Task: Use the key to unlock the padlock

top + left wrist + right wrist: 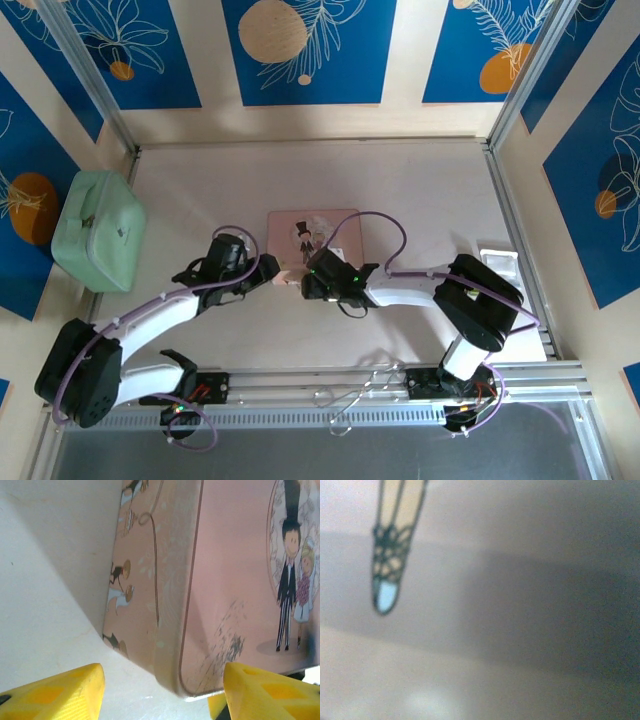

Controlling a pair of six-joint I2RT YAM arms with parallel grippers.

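Note:
A pink picture box (292, 232) with a cartoon bride and groom lies flat at the table's middle. My left gripper (281, 276) is at its near left corner. In the left wrist view its yellow fingertips (55, 692) stand well apart, open, with the box's scuffed corner (200, 680) between them and nothing gripped. My right gripper (309, 283) hovers over the box's near edge, close beside the left one. The right wrist view is a blurred close-up of a pinkish surface (520, 630), so its jaws cannot be made out. The padlock and the key are hidden.
A mint green case (98, 230) sits at the left wall. A small white packet (499, 262) lies by the right frame rail. Loose wire hooks (358, 398) rest on the front rail between the arm bases.

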